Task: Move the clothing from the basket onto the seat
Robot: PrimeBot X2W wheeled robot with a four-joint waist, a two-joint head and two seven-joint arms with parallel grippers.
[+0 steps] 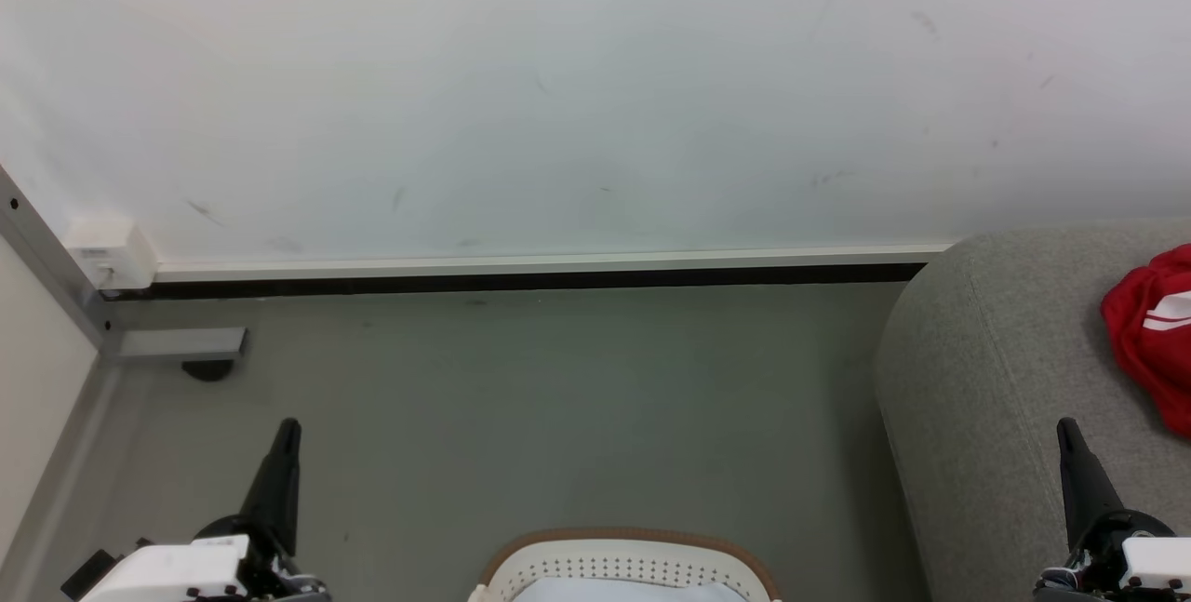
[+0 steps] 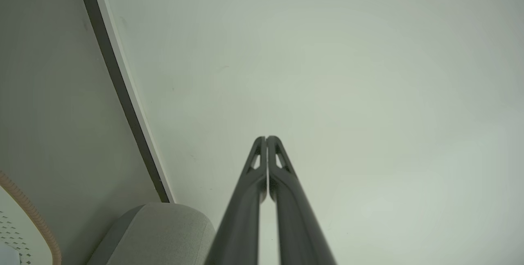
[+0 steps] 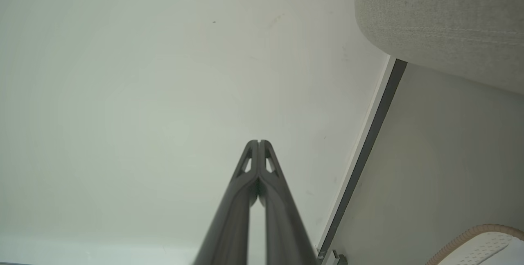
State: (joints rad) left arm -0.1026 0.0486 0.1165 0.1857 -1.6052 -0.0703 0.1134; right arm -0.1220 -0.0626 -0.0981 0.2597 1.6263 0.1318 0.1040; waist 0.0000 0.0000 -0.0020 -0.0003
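The seat point(image 1: 1005, 379) spreads beneath and beyond the right gripper point(image 1: 1065, 427); the basket point(image 1: 633, 539) sits midway between it and the left gripper point(image 1: 289, 427). The clothing point(image 1: 1149, 332) lies on the seat just past the right fingertips, so both grippers are pressed together, empty, seemingly parked

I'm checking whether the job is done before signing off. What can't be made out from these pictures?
Red jersey, head view: cut off by the right edge, so its full spread and any print are unseen.
Basket, head view: bottom edge cuts it off past the far rim and a strip of pale cloth; the rest of its contents are unknown.
Sofa, head view: right edge hides most of the seat.
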